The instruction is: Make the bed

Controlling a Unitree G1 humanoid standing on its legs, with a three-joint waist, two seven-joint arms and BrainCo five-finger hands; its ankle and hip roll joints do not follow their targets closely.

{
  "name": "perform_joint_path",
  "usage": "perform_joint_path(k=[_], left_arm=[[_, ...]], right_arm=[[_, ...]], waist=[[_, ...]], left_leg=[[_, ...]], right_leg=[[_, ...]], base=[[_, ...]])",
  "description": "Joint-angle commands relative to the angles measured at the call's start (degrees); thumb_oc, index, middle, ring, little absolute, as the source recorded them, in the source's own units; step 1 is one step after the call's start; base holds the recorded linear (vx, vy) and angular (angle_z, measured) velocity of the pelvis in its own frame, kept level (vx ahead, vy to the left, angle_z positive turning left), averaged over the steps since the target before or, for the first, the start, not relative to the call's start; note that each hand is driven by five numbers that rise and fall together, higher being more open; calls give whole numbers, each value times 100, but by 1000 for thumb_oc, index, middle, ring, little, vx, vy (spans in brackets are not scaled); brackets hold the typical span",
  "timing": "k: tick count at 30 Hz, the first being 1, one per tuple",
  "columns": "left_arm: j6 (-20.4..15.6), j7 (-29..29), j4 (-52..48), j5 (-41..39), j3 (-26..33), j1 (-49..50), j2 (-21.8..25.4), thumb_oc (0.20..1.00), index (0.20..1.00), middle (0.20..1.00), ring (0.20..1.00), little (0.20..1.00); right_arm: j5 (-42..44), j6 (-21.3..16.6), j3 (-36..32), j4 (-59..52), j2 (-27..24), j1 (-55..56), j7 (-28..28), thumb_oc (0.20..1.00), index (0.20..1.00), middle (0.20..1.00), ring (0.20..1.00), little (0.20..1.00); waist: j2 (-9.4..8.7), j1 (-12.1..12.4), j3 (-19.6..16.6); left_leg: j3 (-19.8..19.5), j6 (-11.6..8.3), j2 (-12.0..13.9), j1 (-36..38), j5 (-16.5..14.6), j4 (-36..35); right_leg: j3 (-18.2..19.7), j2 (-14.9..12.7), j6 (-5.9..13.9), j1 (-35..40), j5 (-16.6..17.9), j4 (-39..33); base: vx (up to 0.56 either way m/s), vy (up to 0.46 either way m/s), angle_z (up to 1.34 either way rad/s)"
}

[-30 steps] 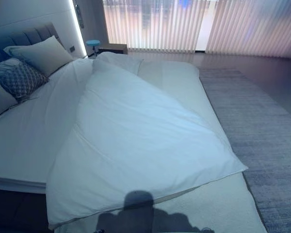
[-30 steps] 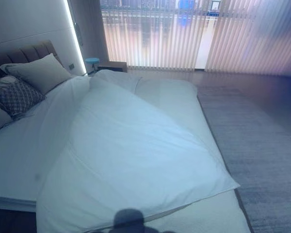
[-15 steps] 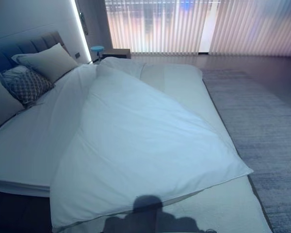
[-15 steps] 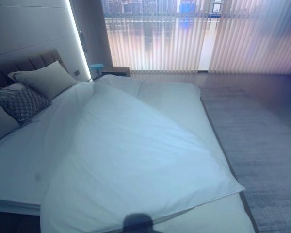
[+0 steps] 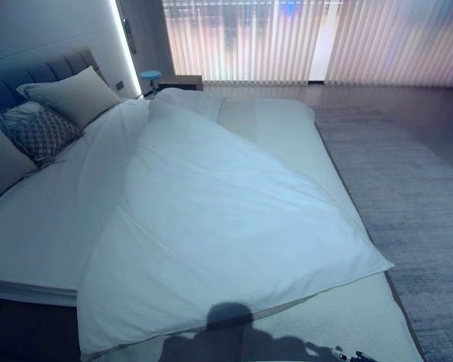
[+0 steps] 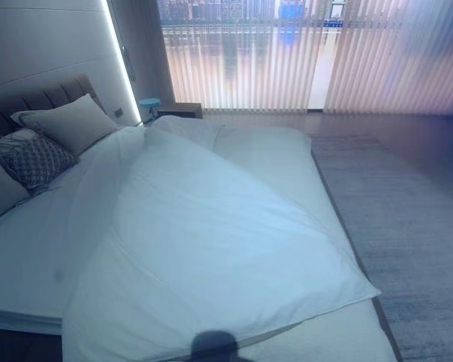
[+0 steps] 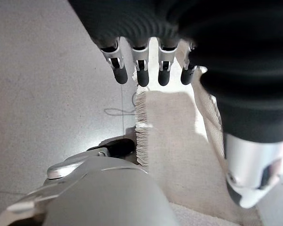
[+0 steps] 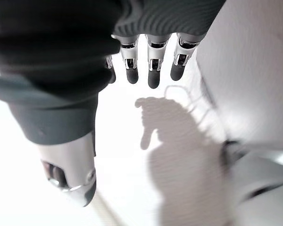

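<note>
A white duvet (image 5: pixel 211 219) lies askew across the bed, bunched toward the far corner, with one corner pointing at the right edge. The white sheet (image 5: pixel 38 219) shows bare on the left side. A beige cover (image 5: pixel 340 317) lies across the foot. Two plain pillows (image 5: pixel 72 94) and a patterned one (image 5: pixel 41 132) lean on the headboard (image 5: pixel 53 64). My left hand (image 7: pixel 139 70) hangs open over the grey floor beside a fringed beige cloth edge (image 7: pixel 170 141), holding nothing. My right hand (image 8: pixel 151 70) is open above the pale cover, and its fingertips (image 5: pixel 346 354) peek in at the foot.
A grey rug (image 5: pixel 415 204) runs along the bed's right side. A dark nightstand (image 5: pixel 180 79) and a small blue stool (image 5: pixel 149 75) stand at the far corner. Vertical blinds (image 5: pixel 287 38) cover the back wall.
The camera shifted a little a second ago, then settled. The right hand's fingertips have come into the bottom edge of the left eye view. The bedding has not moved.
</note>
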Motion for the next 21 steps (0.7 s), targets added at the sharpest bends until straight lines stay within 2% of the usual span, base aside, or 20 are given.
perform_joint_path(k=[1,3,5,10,13,21], left_arm=[[-113,153,117,-300,48,-438,-74,1000,1000,1000,1000,1000],[-110,185,106,-354,0,-487,-82,1000,1000,1000,1000,1000],[-124,266,32,-550,-134,-621,-116,1000,1000,1000,1000,1000],[-134,421,-47,-858,-335,-774,-166,1000,1000,1000,1000,1000],[-138,470,-84,-958,-401,-815,-193,1000,1000,1000,1000,1000],[-164,536,-420,-1293,-732,-903,-264,1000,1000,1000,1000,1000]], right_arm=[[1254,-407,-261,-238,67,-835,-231,1000,1000,1000,1000,1000],[1571,-457,-311,-321,54,-990,-275,1000,1000,1000,1000,1000],[2209,-673,-415,-540,-1,-1388,-454,1000,1000,1000,1000,1000],[3062,-980,-628,-667,-98,-2106,-781,1000,1000,1000,1000,1000],[3203,-1037,-629,-666,-149,-2357,-887,1000,1000,1000,1000,1000],[3092,-920,-586,81,-824,-3725,-1142,1000,1000,1000,1000,1000]], waist=[[-170,-70,257],[-158,-62,323],[-92,-41,531],[16,32,789],[63,60,856],[300,220,1342]], left_leg=[[90,-109,-315,-130,-83,31],[78,-106,-312,-197,-55,31],[60,-106,-303,-452,46,31],[-2,-130,-318,-879,201,31],[-19,-138,-328,-1053,252,31],[-212,-113,-351,-1639,409,31]], right_leg=[[63,-281,439,110,283,47],[53,-284,437,34,295,74],[45,-311,423,-291,311,216],[12,-350,426,-745,392,290],[18,-362,426,-918,418,317],[1,-413,350,-1670,315,770]], base=[[-67,-10,0],[-58,-8,0],[-118,-4,4],[-59,-18,5],[0,0,0],[-3,-3,1]])
